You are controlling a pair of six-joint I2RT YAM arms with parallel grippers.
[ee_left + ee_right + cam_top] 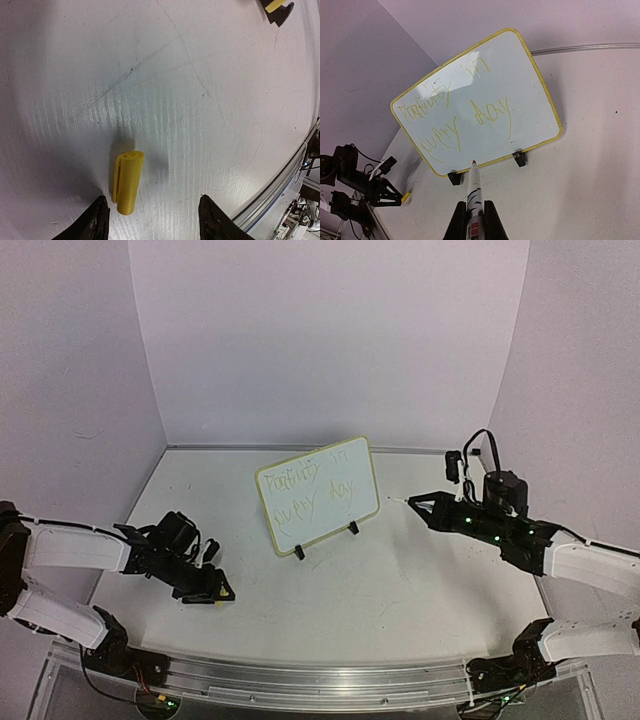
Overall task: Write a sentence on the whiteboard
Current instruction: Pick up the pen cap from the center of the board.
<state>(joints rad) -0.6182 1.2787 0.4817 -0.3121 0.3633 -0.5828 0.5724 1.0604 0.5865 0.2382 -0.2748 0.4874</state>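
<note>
The whiteboard (300, 532) stands tilted on two black feet at mid table, and the sentence (315, 490) runs across it in two faint yellowish lines. In the right wrist view the whiteboard (520, 75) and the sentence (465, 110) face me. My right gripper (475, 222) is shut on a white marker (474, 192), its bare tip just short of the board's lower rim. On the table a yellow cap (128, 182) lies between the open fingers of my left gripper (155, 222), close to the left finger. From above, the left gripper (215, 590) sits low at front left and the right gripper (420, 503) right of the board.
An aluminium rail (320, 680) runs along the near table edge and shows again as the rail (280, 185) at the right of the left wrist view. A black board foot (277, 7) lies far beyond the cap. Pale walls enclose the back and sides.
</note>
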